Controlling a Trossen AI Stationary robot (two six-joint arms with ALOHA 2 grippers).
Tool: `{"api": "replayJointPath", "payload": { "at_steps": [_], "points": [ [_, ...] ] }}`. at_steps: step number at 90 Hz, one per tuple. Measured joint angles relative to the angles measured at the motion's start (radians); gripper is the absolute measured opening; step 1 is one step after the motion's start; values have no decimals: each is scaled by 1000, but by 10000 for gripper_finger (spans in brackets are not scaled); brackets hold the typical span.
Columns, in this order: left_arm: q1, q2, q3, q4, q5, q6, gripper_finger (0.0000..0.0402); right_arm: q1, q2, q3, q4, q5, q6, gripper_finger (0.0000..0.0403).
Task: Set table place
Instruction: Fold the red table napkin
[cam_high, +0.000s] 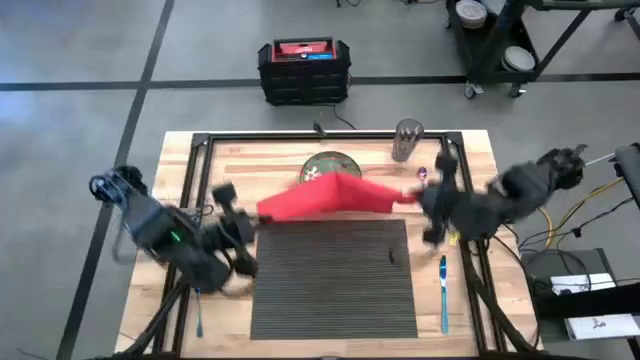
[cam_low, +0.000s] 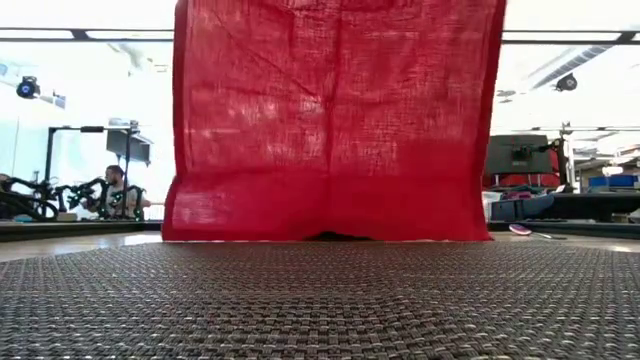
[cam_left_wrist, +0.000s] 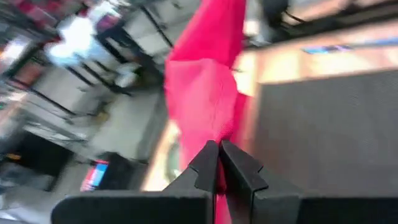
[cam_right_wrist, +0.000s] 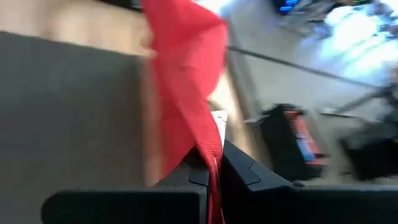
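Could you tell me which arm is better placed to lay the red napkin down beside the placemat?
Neither alone: the left gripper and right gripper each pinch an end of the napkin, stretched above the placemat.

i see the placemat lying mid-table, nearer the front edge. the napkin hangs stretched over its far edge, held between my left gripper and right gripper. behind it sits a plate, a cup to its right. a utensil lies right of the placemat.
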Motion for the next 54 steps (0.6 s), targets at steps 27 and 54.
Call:
{"api": "replayJointPath", "payload": {
  "at_steps": [27,54],
  "points": [
    [-175,210,-2,-6,186,-391,0,301,145,-180,80,-46,452,0],
    [-276,363,-2,31,305,-677,0,373,397,-272,341,-189,594,0]
  ]
}}
